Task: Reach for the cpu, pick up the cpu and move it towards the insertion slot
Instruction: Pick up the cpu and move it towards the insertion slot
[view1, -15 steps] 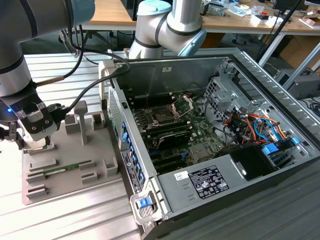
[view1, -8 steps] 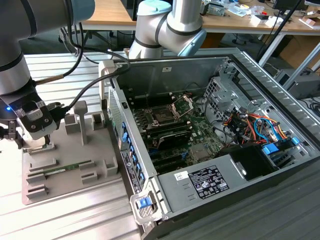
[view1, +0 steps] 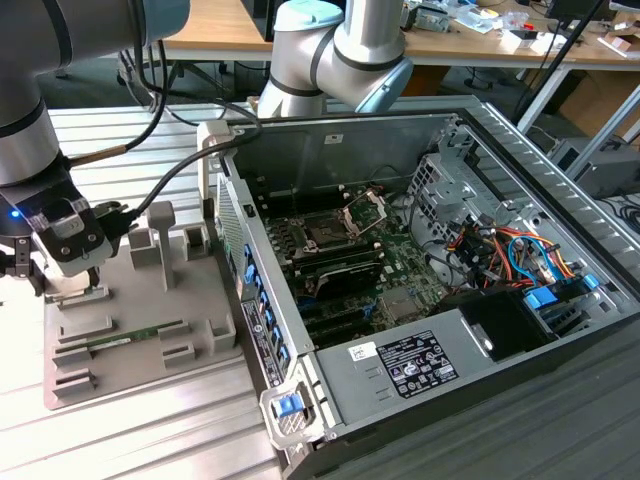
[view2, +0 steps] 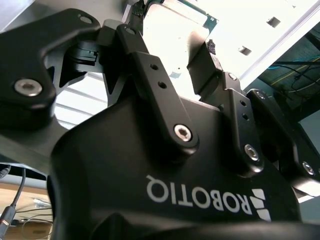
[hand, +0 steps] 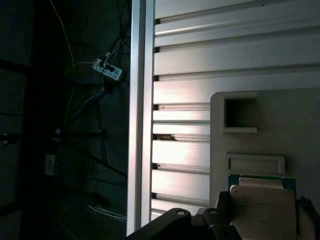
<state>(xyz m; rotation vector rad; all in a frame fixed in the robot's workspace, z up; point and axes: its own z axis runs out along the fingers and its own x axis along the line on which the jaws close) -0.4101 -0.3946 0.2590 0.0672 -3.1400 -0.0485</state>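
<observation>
Cpu, small flat square chip with silvery top and thin green rim, seated between the two black fingers of the black pincer in the first wrist view, one finger against each opposite edge; pincer narrowed onto the cpu. Cannot tell whether lifted clear of the grey plastic tray behind it. Same chip bright and glaring between the fingertips in the second wrist view. In the exterior view, arm's end low over a corner of the tray at the exterior view's left, on the ribbed aluminium counter. Long thin green memory stick lying in a tray groove nearby. Well apart at the exterior view's middle, insertion slot, square dark socket with silvery frame and hinged bracket swung open, on the green board inside the open grey metal computer case
</observation>
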